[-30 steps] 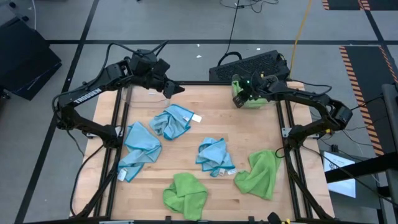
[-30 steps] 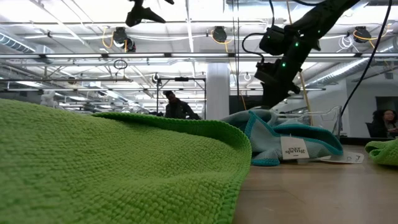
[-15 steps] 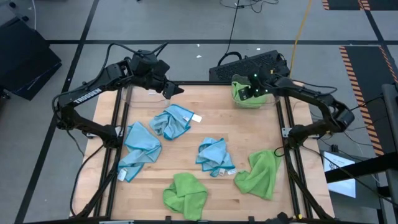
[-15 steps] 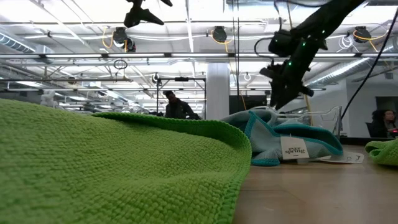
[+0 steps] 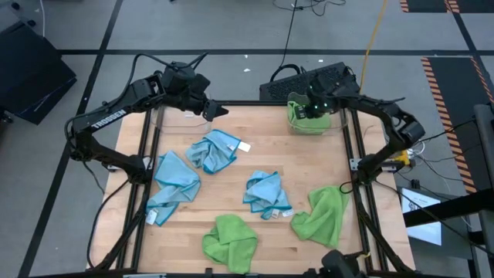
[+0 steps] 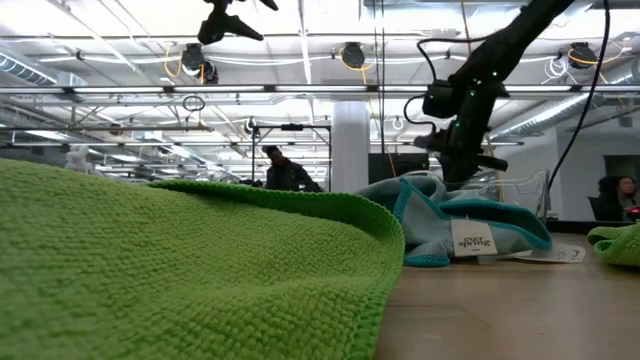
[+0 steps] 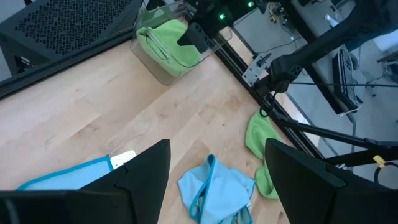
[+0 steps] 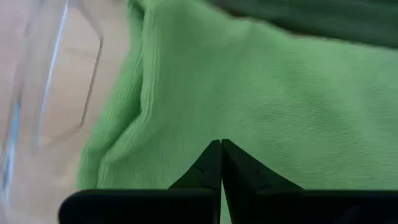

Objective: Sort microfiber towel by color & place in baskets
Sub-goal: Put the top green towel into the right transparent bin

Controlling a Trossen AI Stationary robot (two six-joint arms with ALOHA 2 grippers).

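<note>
A green towel [image 5: 311,122] lies in the clear basket [image 5: 336,123] at the table's far right. It fills the right wrist view [image 8: 261,93]. My right gripper [image 5: 304,109] is shut, with its tips [image 8: 221,144] right at this towel, inside the basket [image 6: 515,188]. My left gripper [image 5: 215,111] is open and empty, high above the far left by the second clear basket [image 5: 171,117]. Three blue towels [image 5: 215,149] [image 5: 174,182] [image 5: 266,193] and two green towels [image 5: 230,240] [image 5: 323,215] lie loose on the table. My right gripper's shut fingers [image 8: 208,163] point down at the top of the green towel in the basket. I cannot tell whether they touch it.
A dark keyboard-like tray [image 5: 309,79] lies beyond the far edge. Black frame rails [image 5: 355,154] run along both table sides. In the low view a green towel [image 6: 180,270] fills the foreground, with a blue towel [image 6: 460,222] behind it. People show in the room behind.
My right gripper has shifted over the far-right basket, from its left side toward its far side, and its arm has swung toward the far edge. It shows a little lower in the low view. The towels on the table have kept still.
</note>
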